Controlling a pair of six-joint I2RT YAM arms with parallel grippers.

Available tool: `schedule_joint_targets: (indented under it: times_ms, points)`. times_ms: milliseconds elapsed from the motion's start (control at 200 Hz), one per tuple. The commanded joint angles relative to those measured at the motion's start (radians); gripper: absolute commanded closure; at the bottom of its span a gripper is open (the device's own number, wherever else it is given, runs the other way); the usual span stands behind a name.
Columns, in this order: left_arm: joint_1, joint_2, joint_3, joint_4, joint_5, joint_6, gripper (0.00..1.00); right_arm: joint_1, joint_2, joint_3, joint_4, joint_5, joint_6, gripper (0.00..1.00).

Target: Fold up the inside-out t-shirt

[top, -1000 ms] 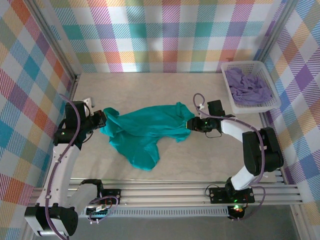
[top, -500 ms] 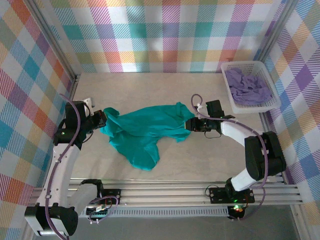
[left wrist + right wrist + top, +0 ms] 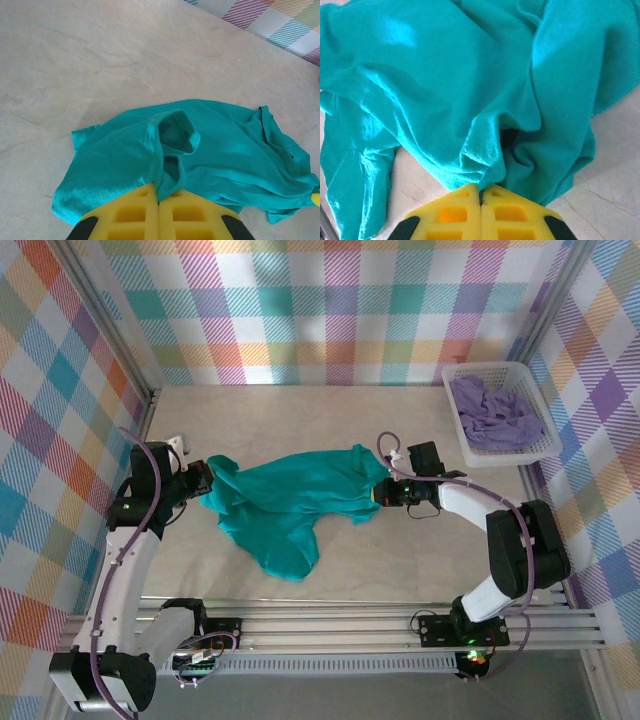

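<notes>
The crumpled teal-green cotton t-shirt is stretched over the pale tabletop between both grippers. One edge is pinched in the closed yellow fingers of the left gripper. The opposite edge is clamped by the closed right gripper.

Top cam: fixed high above & behind the arm bases, looking down on the whole pale stone-look tabletop. Left wrist cam: raised, facing across the crumpled teal-green cotton t-shirt toward a plaid wall. Right wrist cam: v. close on the shirt's folds. All 3 views share that shirt.
</notes>
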Motion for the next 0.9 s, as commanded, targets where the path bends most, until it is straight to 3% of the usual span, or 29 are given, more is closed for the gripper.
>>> schedule_joint_targets:
  times_ms: [0,170,375,550,715,900]
  points:
    - [0.011,-0.001,0.005,0.018,0.013,0.006,1.0,0.006,-0.064,0.02,-0.05,0.037,-0.043,1.0]
    - [0.011,-0.022,0.058,0.001,0.01,-0.017,1.0,0.004,-0.262,0.1,-0.156,0.047,-0.065,1.0]
    - [0.013,-0.065,0.205,0.019,-0.066,-0.066,1.0,-0.011,-0.41,0.218,-0.124,-0.026,-0.008,1.0]
    - [0.013,-0.039,0.447,-0.002,-0.157,-0.078,1.0,-0.07,-0.465,0.356,-0.12,-0.052,0.022,1.0]
    - [0.013,-0.062,0.709,-0.063,-0.231,-0.05,1.0,-0.17,-0.608,0.463,-0.17,-0.027,0.03,1.0]
    - [0.013,-0.07,0.892,-0.151,-0.291,0.026,1.0,-0.18,-0.75,0.549,-0.279,0.057,-0.015,1.0]
